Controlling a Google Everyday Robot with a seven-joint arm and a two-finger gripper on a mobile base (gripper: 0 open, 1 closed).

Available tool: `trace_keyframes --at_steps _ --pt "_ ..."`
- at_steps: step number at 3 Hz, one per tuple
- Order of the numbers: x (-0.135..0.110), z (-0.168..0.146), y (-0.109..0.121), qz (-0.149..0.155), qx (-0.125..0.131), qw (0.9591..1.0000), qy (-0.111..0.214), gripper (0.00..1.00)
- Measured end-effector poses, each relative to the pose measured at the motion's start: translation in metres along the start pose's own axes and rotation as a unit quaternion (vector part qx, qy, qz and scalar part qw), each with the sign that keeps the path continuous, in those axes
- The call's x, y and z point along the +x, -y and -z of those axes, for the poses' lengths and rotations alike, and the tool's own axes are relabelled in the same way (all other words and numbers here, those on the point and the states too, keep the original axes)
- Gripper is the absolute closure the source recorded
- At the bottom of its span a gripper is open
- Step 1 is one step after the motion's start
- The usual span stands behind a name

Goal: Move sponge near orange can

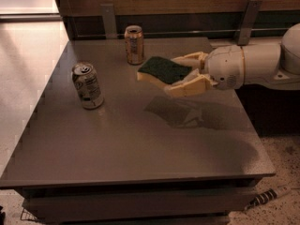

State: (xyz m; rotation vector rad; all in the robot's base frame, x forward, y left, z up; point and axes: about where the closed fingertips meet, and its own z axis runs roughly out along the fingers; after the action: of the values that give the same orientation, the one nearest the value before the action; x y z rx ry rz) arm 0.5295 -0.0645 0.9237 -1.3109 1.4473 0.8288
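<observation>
Carry step: cream two-finger gripper (180, 75) clenched on green-topped yellow foam sponge (163, 69), aloft just right of shiny orange drink can (134, 44); next, lower and release.

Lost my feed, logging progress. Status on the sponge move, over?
Gripper shut on sponge, aloft over the table. Sponge close beside orange can. Grey can off to the side, no obstruction.

Gripper (177, 75) holding sponge (161, 68) hovers right of orange can (134, 45), jaws shut.
</observation>
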Motion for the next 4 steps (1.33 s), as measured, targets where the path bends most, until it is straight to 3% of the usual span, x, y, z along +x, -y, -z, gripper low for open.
trace_keyframes --at_steps 1,2,3,4 --pt "-0.002 0.024 0.035 -0.017 0.045 0.9988 -0.009 1.0" --pt "0.0 0.042 0.078 -0.029 0.094 0.9944 -0.04 1.0" --pt "0.021 0.049 0.124 -0.047 0.125 0.9878 -0.079 1.0" --pt "0.05 0.038 0.153 -0.063 0.125 0.9861 -0.089 1.0"
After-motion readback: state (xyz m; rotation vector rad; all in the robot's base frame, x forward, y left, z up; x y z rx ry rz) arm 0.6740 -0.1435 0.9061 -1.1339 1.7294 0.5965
